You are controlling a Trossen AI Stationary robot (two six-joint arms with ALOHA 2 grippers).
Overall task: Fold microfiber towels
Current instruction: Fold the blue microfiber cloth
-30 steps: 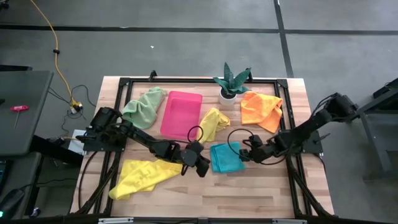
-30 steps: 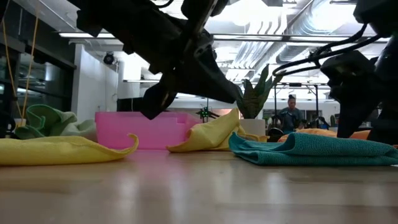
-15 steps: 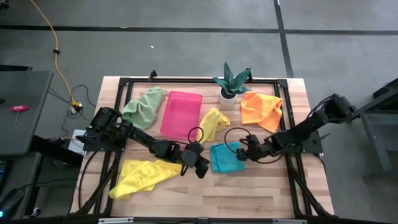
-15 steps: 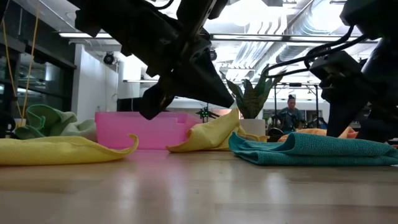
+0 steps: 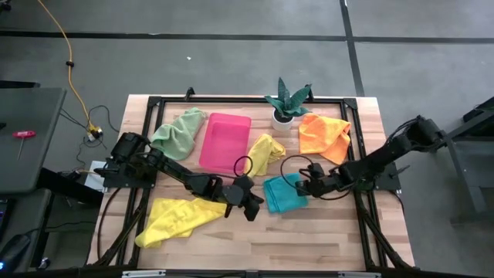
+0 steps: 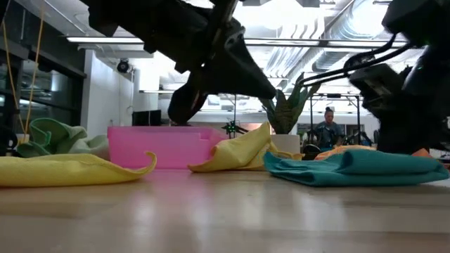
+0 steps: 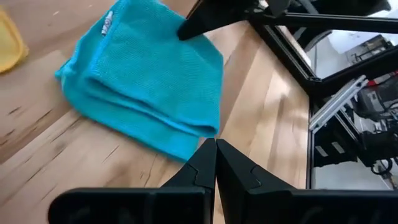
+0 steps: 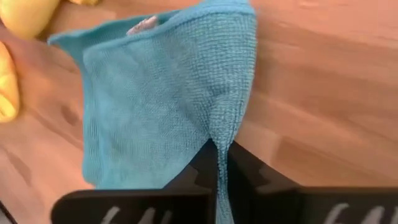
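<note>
Right pincer nips the teal towel's edge, and it's a thin bite!

The right pincer is clamped on a pinched ridge of the teal towel, which lies half-folded mid-tabletop. With so little cloth in the bite, a quick pull could slip it free or drag the whole towel instead of turning a layer. That arm reaches in low from the right; the left pincer is closed on nothing, just beside the towel's left edge, its arm stretched low across the tabletop.

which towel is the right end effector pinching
The teal towel: its edge is caught in the shut right end effector. The other towels lie untouched.
</note>
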